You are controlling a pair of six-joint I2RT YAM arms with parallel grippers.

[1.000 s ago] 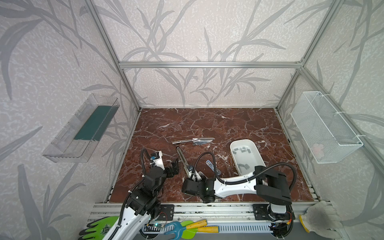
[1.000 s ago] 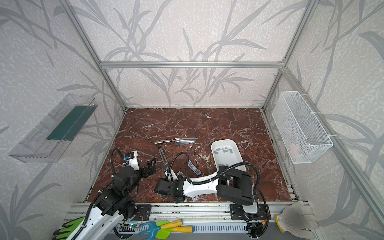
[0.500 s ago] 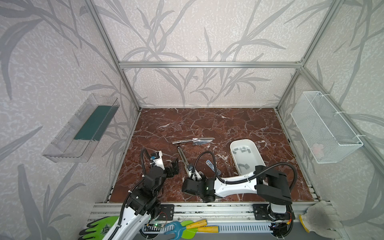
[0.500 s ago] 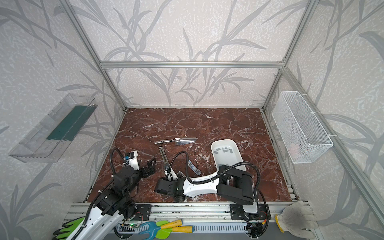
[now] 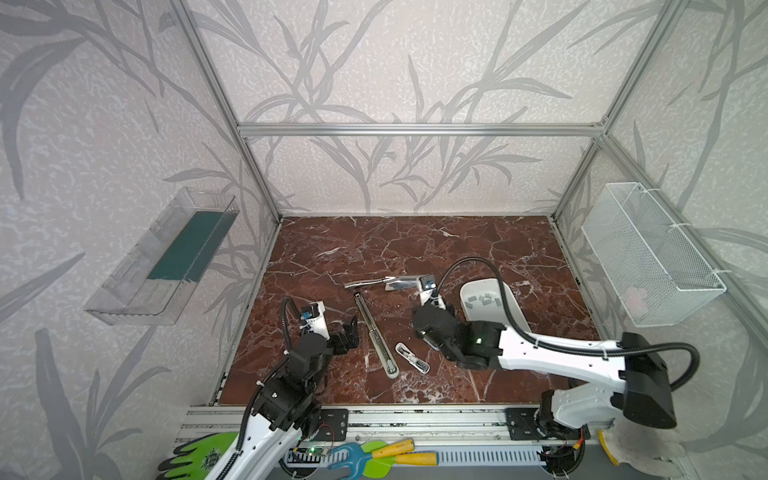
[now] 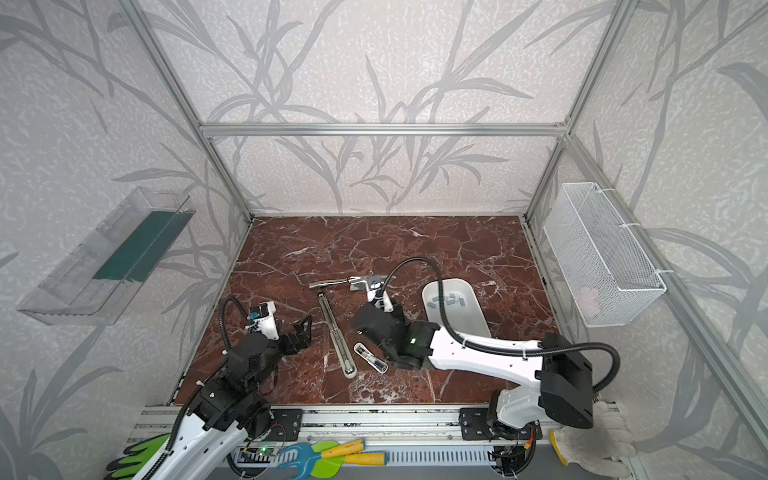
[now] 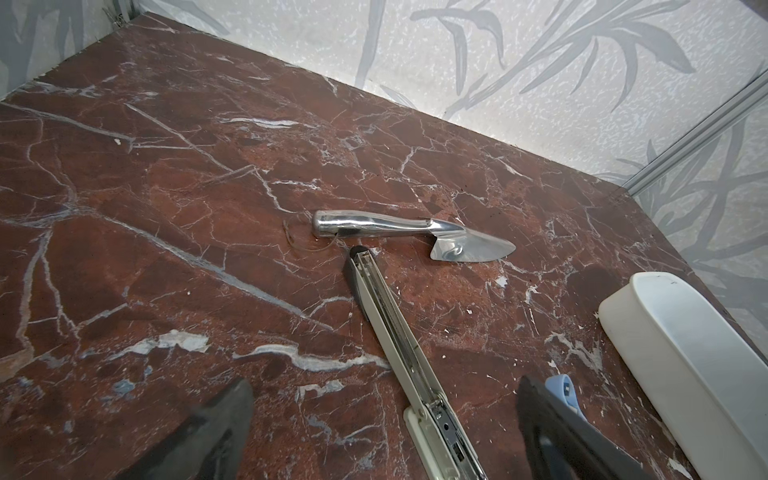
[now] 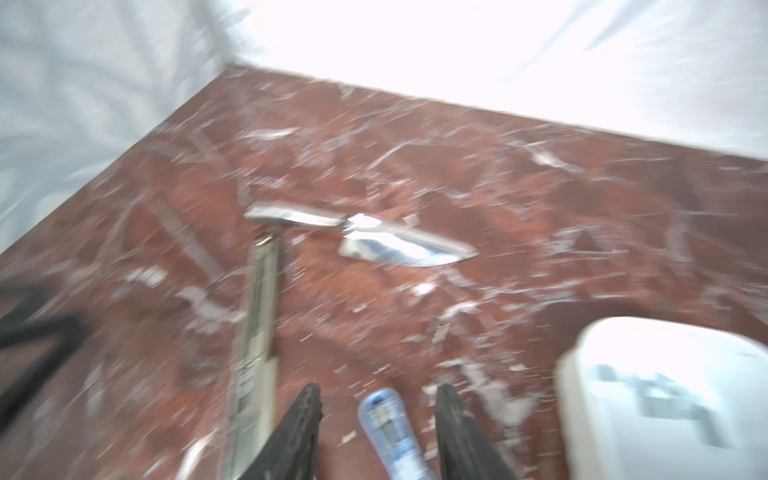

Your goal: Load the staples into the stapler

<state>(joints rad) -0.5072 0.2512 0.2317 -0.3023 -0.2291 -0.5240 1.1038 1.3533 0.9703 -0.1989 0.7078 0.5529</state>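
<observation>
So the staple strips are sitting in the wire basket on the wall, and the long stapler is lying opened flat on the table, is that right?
Not quite: the staples lie in the white tray on the table, not in the wire basket, as both top views show. The long stapler does lie opened flat on the table.
</observation>
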